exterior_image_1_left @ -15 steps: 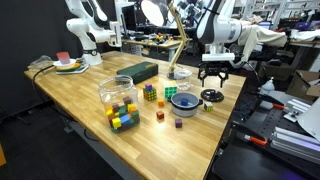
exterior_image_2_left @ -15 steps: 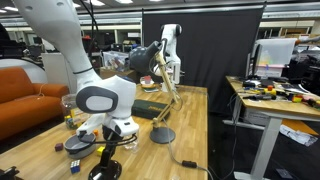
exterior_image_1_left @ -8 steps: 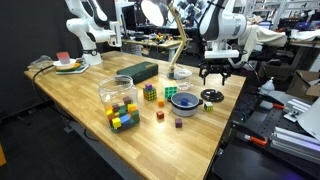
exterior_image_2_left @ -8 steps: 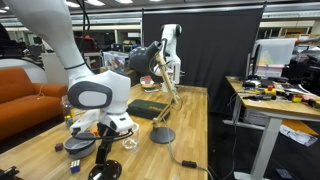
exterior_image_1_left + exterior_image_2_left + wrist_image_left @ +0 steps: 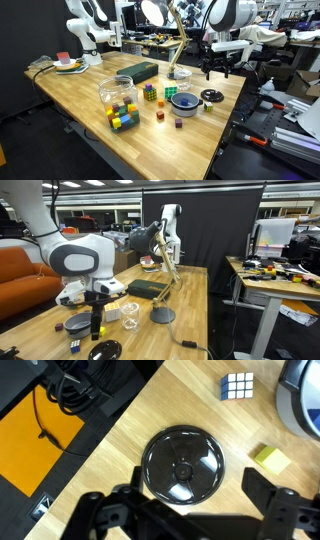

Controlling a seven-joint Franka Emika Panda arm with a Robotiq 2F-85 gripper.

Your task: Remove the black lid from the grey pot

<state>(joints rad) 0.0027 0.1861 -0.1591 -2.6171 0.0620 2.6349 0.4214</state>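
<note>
The black lid [image 5: 211,96] lies flat on the wooden table, knob up, just beside the grey pot [image 5: 184,100], whose blue inside shows uncovered. My gripper [image 5: 217,68] hangs open and empty well above the lid. In the wrist view the lid [image 5: 182,463] sits between and below my spread fingers [image 5: 190,510], and the pot's rim [image 5: 305,400] shows at the right edge. An exterior view also shows the lid [image 5: 104,350], the pot [image 5: 78,326] and the gripper [image 5: 97,328].
A clear jar of coloured cubes [image 5: 118,95], a dark green box [image 5: 137,71], a Rubik's cube [image 5: 150,92] and small loose cubes [image 5: 160,116] stand on the table. A lamp base [image 5: 162,315] is nearby. The lid lies close to the table's edge [image 5: 232,105].
My gripper has risen up and sideways away from the lid, open and empty. The lid and pot have stayed where they were on the table.
</note>
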